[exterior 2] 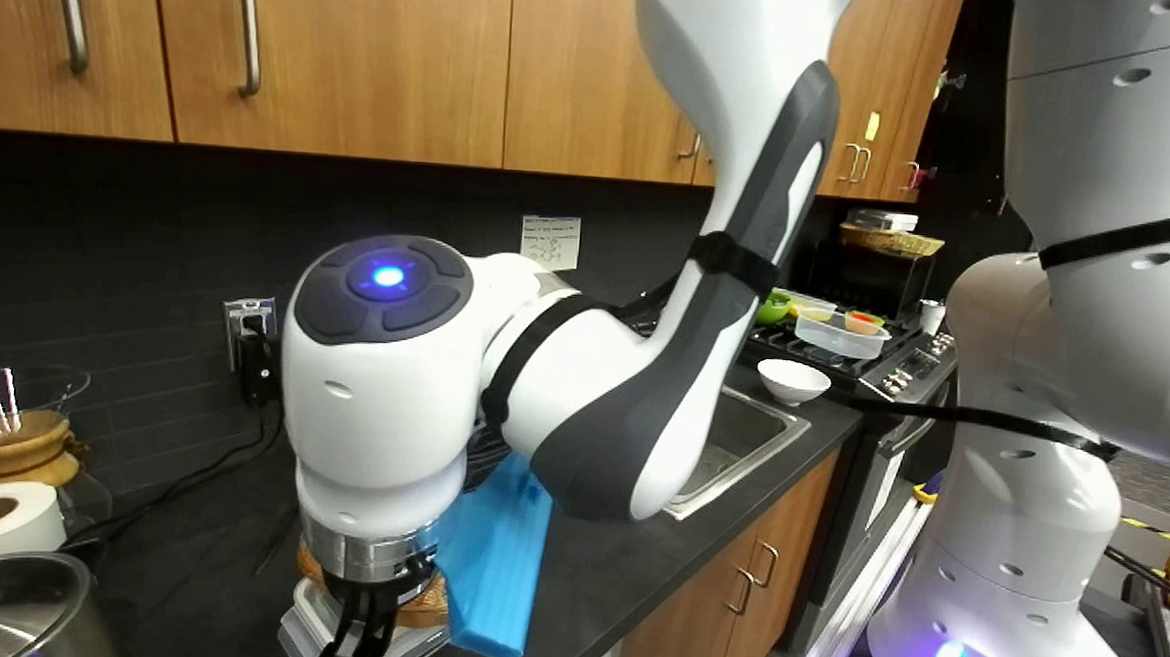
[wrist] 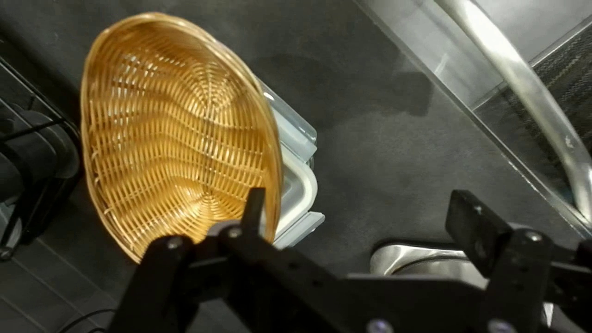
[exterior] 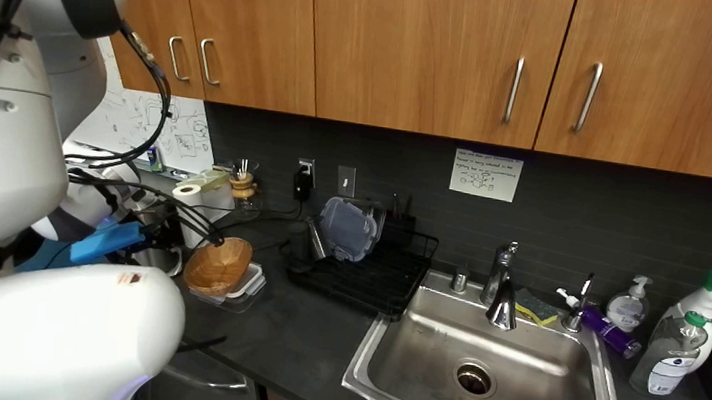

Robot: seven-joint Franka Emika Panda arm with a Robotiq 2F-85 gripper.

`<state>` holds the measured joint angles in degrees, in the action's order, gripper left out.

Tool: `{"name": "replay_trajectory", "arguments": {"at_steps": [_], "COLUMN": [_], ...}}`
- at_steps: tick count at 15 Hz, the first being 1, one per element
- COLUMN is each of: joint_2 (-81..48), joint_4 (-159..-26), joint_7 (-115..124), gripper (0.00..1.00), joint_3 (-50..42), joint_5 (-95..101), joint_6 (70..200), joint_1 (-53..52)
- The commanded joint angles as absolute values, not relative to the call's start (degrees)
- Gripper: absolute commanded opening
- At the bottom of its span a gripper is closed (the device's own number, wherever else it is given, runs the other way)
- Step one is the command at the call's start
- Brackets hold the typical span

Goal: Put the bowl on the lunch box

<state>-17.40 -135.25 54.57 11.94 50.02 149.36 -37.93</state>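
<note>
the claw is wide open and holds nothing. one finger shows over the edge of the brown woven bowl; i cannot tell if they touch. the bowl sits on the clear lunch box and sticks out past its side. farther back, in an exterior view, are the sink, a white dish and the stove.

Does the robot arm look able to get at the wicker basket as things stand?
Probably yes: the open gripper looks close to the wicker basket, overlapping it in the wrist view, with nothing seen standing between them.
</note>
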Motion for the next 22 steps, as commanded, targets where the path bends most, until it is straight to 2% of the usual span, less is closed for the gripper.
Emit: {"name": "replay_trajectory", "arguments": {"at_steps": [1, 7, 13, 21, 22], "joint_2": [-10.8, -5.3, -0.7, 4.4, 1.8], "joint_4": [-141.3, -148.5, -155.6, -161.6, -159.1], "joint_7": [58.1, 61.2, 66.3, 77.3, 80.0], "gripper": [1.0, 1.0, 1.0, 1.0, 1.0], "joint_3": [13.6, 13.5, 8.8, 5.7, 5.3], "joint_5": [50.1, 51.5, 55.5, 65.6, 68.0], "joint_6": [149.7, 157.0, 165.9, 168.7, 168.7], "joint_1": [-36.8, -31.8, -30.1, -28.4, -28.1]}}
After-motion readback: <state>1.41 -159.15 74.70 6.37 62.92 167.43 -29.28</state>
